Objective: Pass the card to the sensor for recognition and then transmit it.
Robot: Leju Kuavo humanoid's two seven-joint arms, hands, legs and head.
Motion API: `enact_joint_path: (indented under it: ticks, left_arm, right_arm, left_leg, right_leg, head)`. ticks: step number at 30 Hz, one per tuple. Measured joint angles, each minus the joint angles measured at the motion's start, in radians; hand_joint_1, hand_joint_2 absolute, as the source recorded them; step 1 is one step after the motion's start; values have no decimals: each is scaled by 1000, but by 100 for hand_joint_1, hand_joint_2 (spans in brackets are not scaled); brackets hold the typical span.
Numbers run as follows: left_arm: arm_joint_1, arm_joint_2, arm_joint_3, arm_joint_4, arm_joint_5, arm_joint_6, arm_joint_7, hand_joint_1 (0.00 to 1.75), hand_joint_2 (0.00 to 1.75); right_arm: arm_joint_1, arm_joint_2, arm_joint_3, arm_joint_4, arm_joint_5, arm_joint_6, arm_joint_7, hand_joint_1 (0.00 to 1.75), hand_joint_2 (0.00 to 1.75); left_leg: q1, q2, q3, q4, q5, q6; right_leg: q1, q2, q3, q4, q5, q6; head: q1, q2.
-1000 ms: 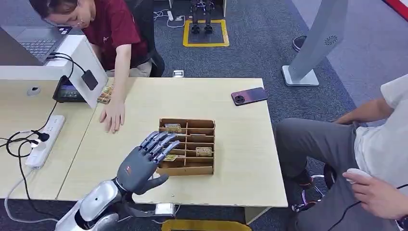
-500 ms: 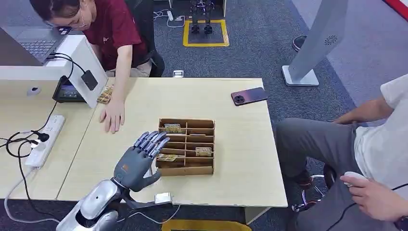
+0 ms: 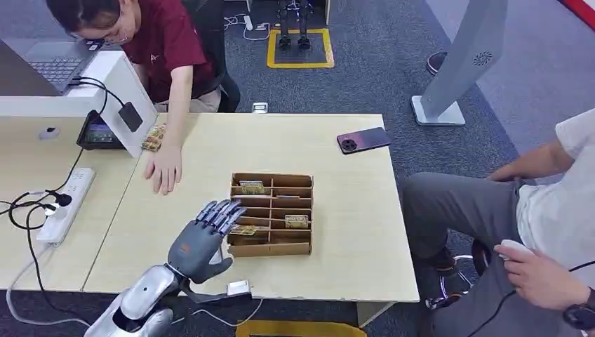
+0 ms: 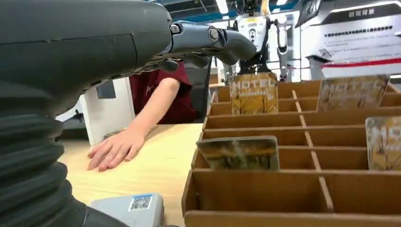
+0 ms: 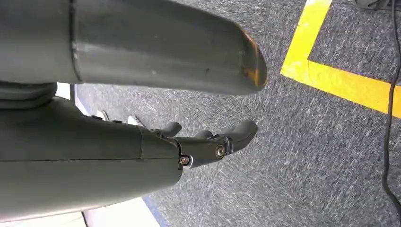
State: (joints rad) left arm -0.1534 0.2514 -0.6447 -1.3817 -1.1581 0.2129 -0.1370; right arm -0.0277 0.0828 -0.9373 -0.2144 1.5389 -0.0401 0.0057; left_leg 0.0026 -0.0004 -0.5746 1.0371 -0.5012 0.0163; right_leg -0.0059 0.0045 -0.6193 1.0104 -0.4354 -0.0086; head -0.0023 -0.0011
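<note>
Left hand (image 3: 200, 242) hovers at lower centre-left of head view, fingers (image 3: 221, 213) spread, holding nothing, tips at the left edge of the cardboard tray (image 3: 303, 247). Target card (image 3: 244, 229) lies just right of those fingertips, in a front-left slot, long axis across the frame. Left is clearly the nearer hand. Right hand (image 5: 208, 142) hangs over carpet, fingers loosely apart, empty. Sensor (image 3: 130, 116) sits lower centre, close to the left hand.

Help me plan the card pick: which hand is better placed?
Left. The left hand hovers open beside the cardboard organizer, near a card; the right hand hangs over carpet.
</note>
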Motion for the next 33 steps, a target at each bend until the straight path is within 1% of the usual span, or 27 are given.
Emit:
enact_joint_path:
  ticks: [2,5,13,16,20,33]
  left_arm:
    - [1,-9,0,7,24,-14,-14,0,175]
    - [3,-25,0,17,27,-20,-15,0,175]
    - [5,-44,0,34,35,-20,-15,0,175]
    - [6,-58,0,36,57,-19,-27,0,175]
    - [5,-74,0,36,67,-21,-29,0,175]
    - [5,-88,0,41,74,-22,-29,0,175]
  right_arm:
    - [0,0,-3,-2,6,0,0,0,0]
    - [0,0,-6,-3,9,0,-6,0,0]
    - [0,1,-7,-4,13,-2,-10,0,0]
    - [0,1,-7,-5,17,-2,-11,0,0]
    - [0,2,-7,-5,21,-2,-8,0,0]
    - [0,2,-7,-5,24,-2,-8,0,0]
  left_leg:
    - [0,0,0,0,0,0]
    - [0,0,0,0,0,0]
    - [0,0,0,0,0,0]
    - [0,0,0,0,0,0]
    - [0,0,0,0,0,0]
    - [0,0,0,0,0,0]
  right_leg:
    - [0,0,0,0,0,0]
    - [0,0,0,0,0,0]
    - [0,0,0,0,0,0]
    - [0,0,0,0,0,0]
    - [0,0,0,0,0,0]
    - [0,0,0,0,0,0]
  head:
    - [0,0]
    - [0,0]
    - [0,0]
    - [0,0]
    - [0,0]
    - [0,0]
